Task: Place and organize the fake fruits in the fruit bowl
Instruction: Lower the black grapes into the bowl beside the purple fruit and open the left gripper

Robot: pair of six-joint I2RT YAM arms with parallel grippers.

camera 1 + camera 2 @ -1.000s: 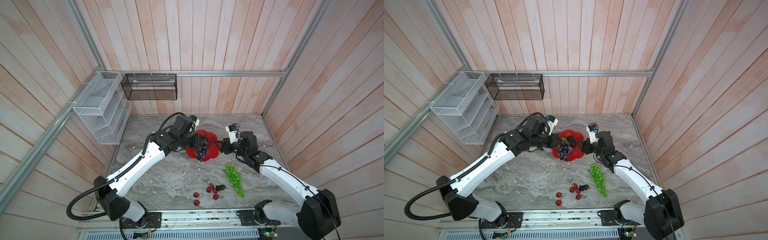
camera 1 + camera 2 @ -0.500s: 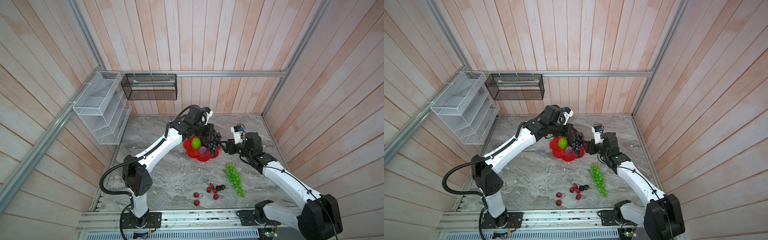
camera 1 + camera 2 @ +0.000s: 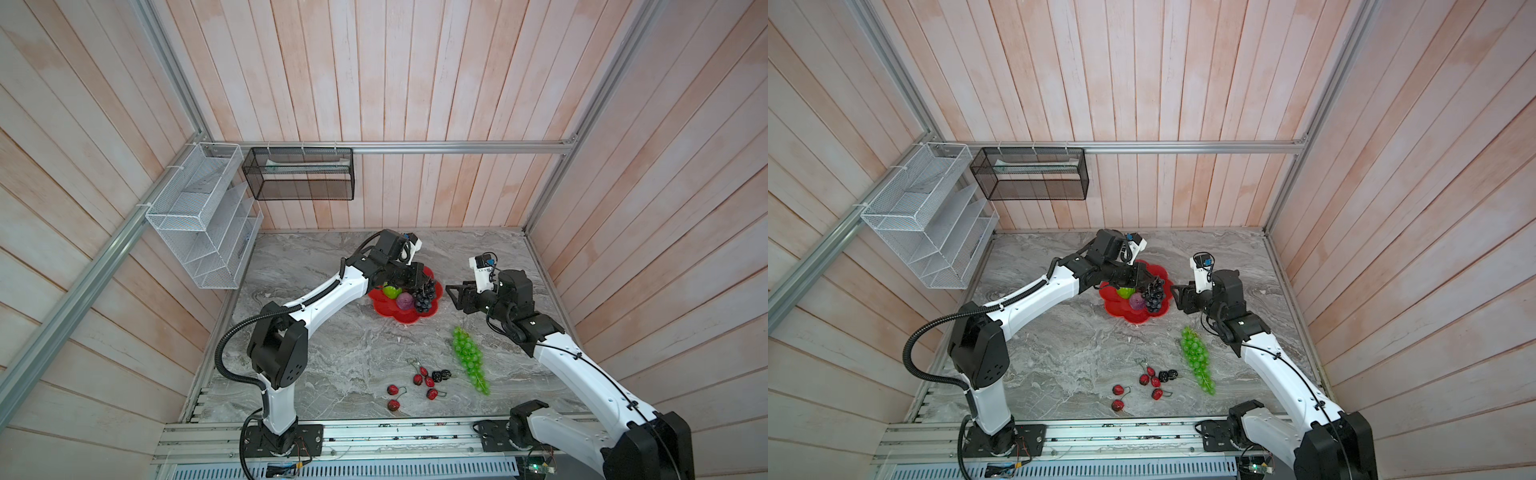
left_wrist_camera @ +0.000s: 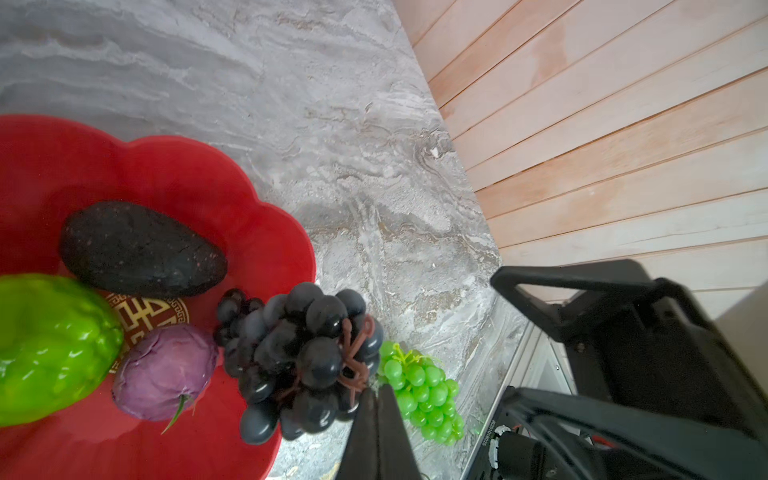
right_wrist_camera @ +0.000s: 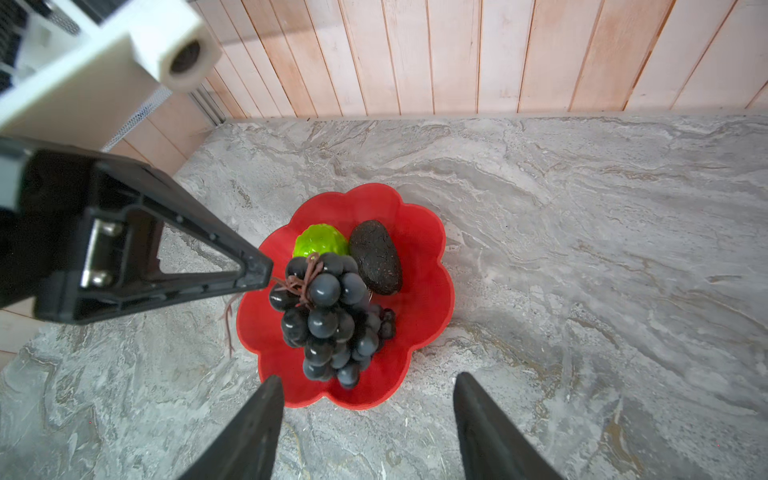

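Note:
The red flower-shaped fruit bowl holds a bumpy lime-green ball, a black rough oval and a purple-pink ball. My left gripper is shut on the brown stem of the dark purple grape bunch, which hangs over the bowl's right side. My right gripper stands open and empty just right of the bowl. On the table nearer the front lie the green grape bunch, small red stemmed fruits and black berries.
A white wire basket and a black mesh basket hang on the left and back walls. Wooden walls close in the marble table on three sides; a metal rail runs along its front edge.
My left arm has swung back and to the right, carrying the dark grape bunch from the bowl's front to its right side. My right gripper has drawn slightly rightward, still open.

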